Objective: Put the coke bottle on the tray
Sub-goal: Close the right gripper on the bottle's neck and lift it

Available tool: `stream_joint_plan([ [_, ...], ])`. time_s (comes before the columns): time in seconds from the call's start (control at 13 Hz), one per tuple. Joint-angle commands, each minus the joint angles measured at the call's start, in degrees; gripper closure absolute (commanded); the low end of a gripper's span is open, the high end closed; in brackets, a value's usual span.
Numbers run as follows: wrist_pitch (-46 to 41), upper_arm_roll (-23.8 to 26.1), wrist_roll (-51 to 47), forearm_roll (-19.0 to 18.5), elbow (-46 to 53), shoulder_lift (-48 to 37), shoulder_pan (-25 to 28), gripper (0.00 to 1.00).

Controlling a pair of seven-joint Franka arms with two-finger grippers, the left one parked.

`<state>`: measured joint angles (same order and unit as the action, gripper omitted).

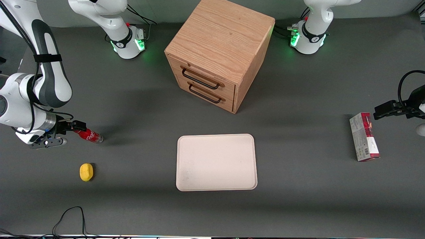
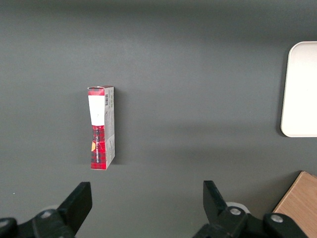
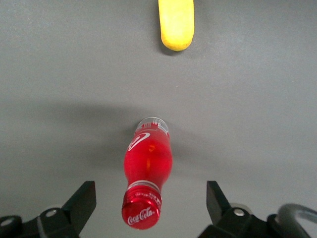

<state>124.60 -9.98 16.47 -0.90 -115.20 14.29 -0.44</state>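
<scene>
Front view: tray bare (gripper over coke bottle)

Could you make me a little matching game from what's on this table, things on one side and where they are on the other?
Things:
1. coke bottle
2. lemon
3. carton
4. tray

Places:
A. toward the parked arm's end
B. in front of the drawer cabinet
C. between the open fingers of the tool
D. nearer the front camera than the bottle

Pairs: 1-C, 2-D, 3-A, 4-B
</scene>
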Motion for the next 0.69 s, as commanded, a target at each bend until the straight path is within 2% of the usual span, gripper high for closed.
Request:
stream_joint_plan([
  [0.0,-0.6,-0.1,-0.2,0.5,-0.6,-1.0,0.2,0.54],
  [0.08,-0.7,-0.1,-0.3,0.8,-0.6,-1.0,0.3,1.0],
  [0.62,-0.8,0.0,-1.4,1.2,-0.3,-0.8,0.7,1.0],
])
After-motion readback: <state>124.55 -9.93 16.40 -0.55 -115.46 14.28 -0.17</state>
